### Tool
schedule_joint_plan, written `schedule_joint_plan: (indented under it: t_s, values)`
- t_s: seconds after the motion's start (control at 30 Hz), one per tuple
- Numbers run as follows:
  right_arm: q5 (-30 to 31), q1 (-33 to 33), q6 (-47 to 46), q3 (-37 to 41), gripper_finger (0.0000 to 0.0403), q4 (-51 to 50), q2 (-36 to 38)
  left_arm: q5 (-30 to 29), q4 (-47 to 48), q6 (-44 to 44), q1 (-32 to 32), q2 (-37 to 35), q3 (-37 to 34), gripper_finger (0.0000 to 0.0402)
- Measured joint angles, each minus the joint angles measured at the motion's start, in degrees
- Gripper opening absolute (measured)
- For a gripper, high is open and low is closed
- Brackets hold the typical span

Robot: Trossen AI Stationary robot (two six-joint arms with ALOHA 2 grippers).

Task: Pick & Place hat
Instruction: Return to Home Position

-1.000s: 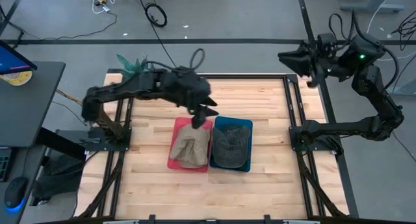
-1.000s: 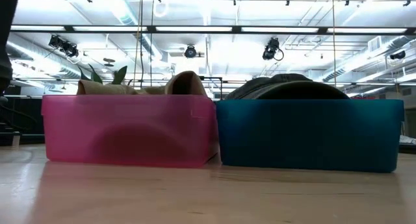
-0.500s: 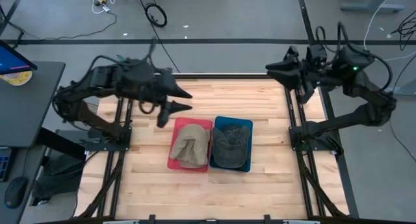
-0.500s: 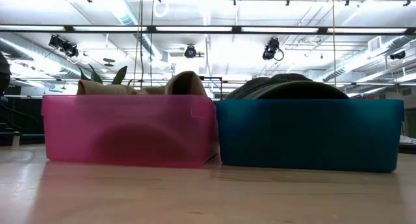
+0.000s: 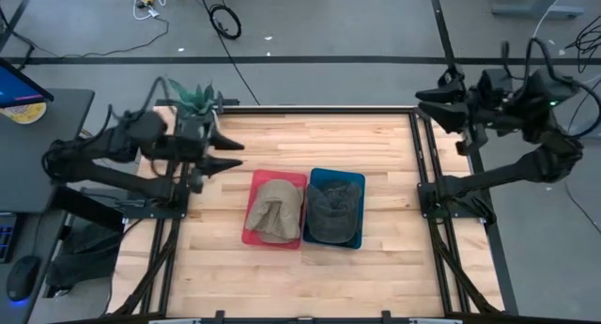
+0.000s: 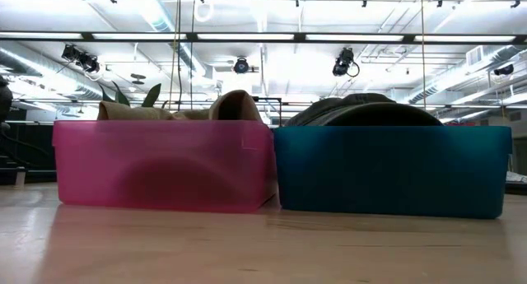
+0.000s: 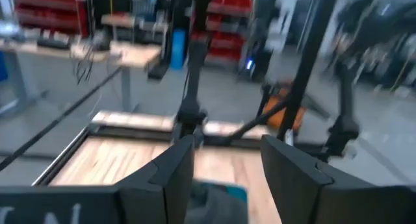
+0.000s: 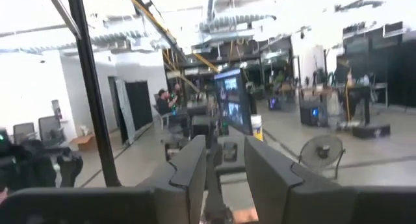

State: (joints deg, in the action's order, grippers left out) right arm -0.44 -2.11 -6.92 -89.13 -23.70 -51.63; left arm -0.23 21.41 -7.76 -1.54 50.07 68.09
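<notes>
From table level, the bin walls hid most of both loads. Only soft crumpled brown caps (image 6: pixel 235 105) rose above the translucent red bin (image 6: pixel 165 165); I couldn't count them. A rounded black cap (image 6: pixel 362 111) topped the opaque blue bin (image 6: pixel 391 169). The left gripper (image 5: pixel 228 155) hung level over the wooden table's (image 5: pixel 329 146) left edge, fingers wide. The right gripper (image 5: pixel 430 106) hovered at the far right corner, fingers narrowly parted.

Your table (image 5: pixel 329 141) carries a red bin (image 6: pixel 165 165) and a blue bin (image 6: pixel 387 169), side by side, near the left claw (image 5: pixel 239 156).
</notes>
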Motion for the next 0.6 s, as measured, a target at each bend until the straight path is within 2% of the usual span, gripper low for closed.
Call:
schedule_joint_plan:
  t_s: [0.17, 0.27, 0.5, 0.6]
  values:
    - [0.10, -0.02, 0.56, 8.85, 0.0111, 7.17, 6.65, -1.14, -12.12, -2.87, 0.00, -12.44, -15.47, 0.0183]
    - [-0.01, -0.02, 0.07, 16.69, 0.0111, 15.72, 10.77, -1.35, -14.48, -3.84, -0.02, -20.00, -21.91, 0.0183]
    - [-0.11, -0.02, -1.07, 35.52, 0.0111, 36.13, 18.51, -11.64, -14.63, -4.27, -0.01, -36.68, -30.16, 0.0183]
    - [-0.37, -0.02, -0.96, 43.35, 0.0111, 46.29, 22.75, -13.23, -15.00, -3.37, -0.02, -43.25, -32.30, 0.0183]
